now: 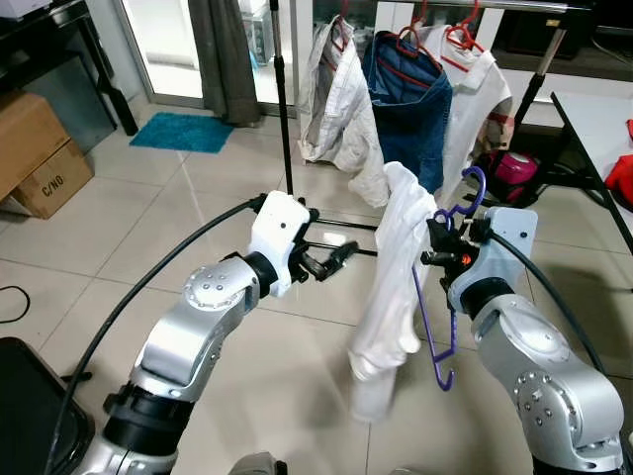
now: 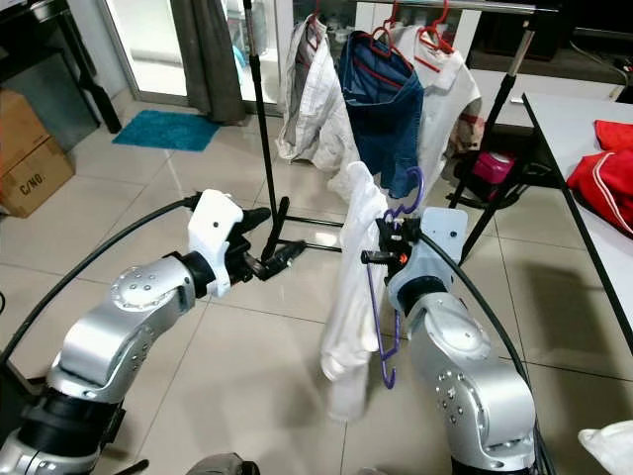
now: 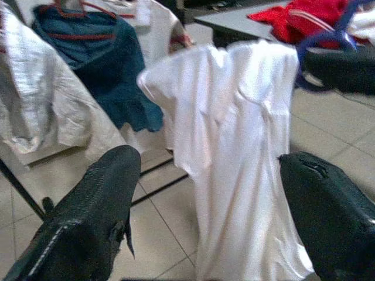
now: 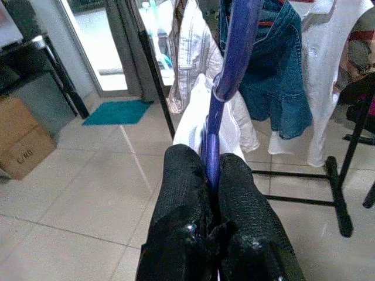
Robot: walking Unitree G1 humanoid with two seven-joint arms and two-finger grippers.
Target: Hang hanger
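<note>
A purple hanger (image 1: 442,297) carries a white T-shirt (image 1: 389,297) that droops towards the floor. My right gripper (image 1: 442,240) is shut on the hanger near its hook, and the right wrist view has the purple hanger (image 4: 218,111) pinched between both black fingers (image 4: 181,193). My left gripper (image 1: 329,259) is open, held a little to the left of the shirt and apart from it. The white T-shirt (image 3: 240,164) hangs between its two spread fingers (image 3: 94,216) in the left wrist view. Behind stands a black clothes rack (image 1: 284,99) holding a white shirt, a blue denim garment (image 1: 407,104) and a white T-shirt on red hangers.
A grey table (image 2: 569,148) with red clothes (image 2: 605,158) runs along the right. Cardboard boxes (image 1: 35,148) and a teal mat (image 1: 183,132) lie at the left. The rack's base bars (image 1: 336,237) cross the tiled floor ahead. A pink object (image 1: 516,168) sits under the rack.
</note>
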